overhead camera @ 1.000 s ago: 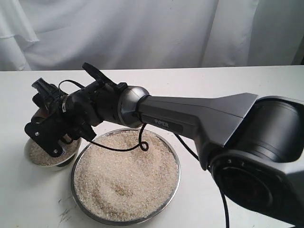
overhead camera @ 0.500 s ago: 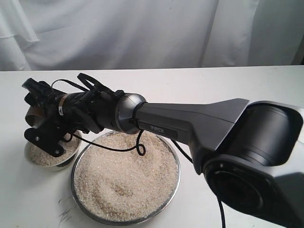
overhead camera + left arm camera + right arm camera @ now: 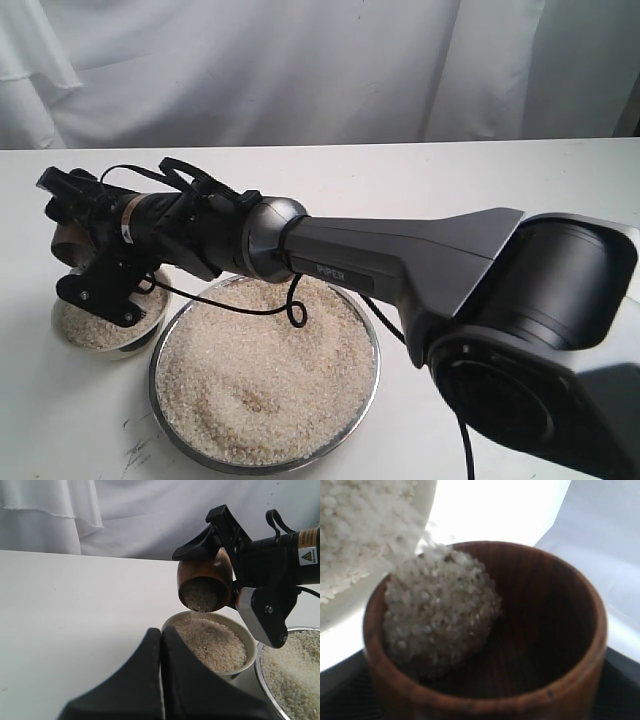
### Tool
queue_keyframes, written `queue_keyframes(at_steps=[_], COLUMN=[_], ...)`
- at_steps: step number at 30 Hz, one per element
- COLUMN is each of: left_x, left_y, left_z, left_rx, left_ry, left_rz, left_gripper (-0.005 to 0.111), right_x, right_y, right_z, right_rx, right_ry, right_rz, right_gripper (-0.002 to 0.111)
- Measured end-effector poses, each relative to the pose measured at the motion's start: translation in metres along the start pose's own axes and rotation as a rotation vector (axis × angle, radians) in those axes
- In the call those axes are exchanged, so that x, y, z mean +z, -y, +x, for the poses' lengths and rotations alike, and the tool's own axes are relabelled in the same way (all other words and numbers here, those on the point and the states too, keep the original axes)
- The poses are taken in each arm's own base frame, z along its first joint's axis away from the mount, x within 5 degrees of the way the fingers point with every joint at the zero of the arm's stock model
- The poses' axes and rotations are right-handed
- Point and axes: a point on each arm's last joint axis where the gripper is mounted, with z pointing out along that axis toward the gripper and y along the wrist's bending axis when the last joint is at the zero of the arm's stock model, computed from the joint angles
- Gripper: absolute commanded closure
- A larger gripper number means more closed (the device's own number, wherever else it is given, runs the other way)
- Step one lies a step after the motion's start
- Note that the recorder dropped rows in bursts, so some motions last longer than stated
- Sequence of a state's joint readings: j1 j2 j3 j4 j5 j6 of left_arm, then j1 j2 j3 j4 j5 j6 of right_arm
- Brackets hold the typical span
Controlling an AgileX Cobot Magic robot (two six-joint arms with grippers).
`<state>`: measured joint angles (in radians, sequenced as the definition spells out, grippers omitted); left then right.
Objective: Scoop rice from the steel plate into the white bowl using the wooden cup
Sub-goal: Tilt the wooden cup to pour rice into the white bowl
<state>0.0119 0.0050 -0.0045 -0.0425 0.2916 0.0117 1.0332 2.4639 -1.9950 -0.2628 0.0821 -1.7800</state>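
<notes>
My right gripper (image 3: 82, 243) reaches across to the left and is shut on the wooden cup (image 3: 68, 236). The cup (image 3: 205, 575) is tipped mouth-down over the white bowl (image 3: 250, 647), and rice (image 3: 199, 595) spills from its lip onto the heap in the bowl. The right wrist view looks into the cup (image 3: 550, 630), with a clump of rice (image 3: 440, 615) sliding toward the bowl (image 3: 340, 615). The steel plate (image 3: 155, 385), full of rice (image 3: 265, 380), lies just right of the bowl (image 3: 58, 322). My left gripper (image 3: 161, 641) hovers shut and empty near the bowl.
White cloth hangs behind the white table (image 3: 480, 200). The right arm's dark forearm (image 3: 400, 245) spans over the plate's far edge, with a black cable loop (image 3: 298, 305) dangling above the rice.
The right gripper has swung the cup further left and tipped it more steeply over the bowl. Rice now pours out.
</notes>
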Motion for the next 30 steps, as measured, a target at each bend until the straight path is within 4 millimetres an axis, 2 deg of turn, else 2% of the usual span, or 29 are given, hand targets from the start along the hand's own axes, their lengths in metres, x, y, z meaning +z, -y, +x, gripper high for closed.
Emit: queue_keyframes(at_steps=[15,30], left_x=[0.0,0.0], left_y=[0.0,0.0], left_z=[0.0,0.0], left_rx=[0.0,0.0], left_ry=[0.0,0.0], left_rz=[0.0,0.0], left_gripper=[0.107,0.107], right_x=[-0.0003,-0.0003], right_y=[0.0073,0.0073], right_z=[0.0016,0.0016], right_rx=[-0.089,-0.177], right_ry=[-0.021,-0.024], right_rz=[0.079,0.079], right_gripper=[0.108,0.108])
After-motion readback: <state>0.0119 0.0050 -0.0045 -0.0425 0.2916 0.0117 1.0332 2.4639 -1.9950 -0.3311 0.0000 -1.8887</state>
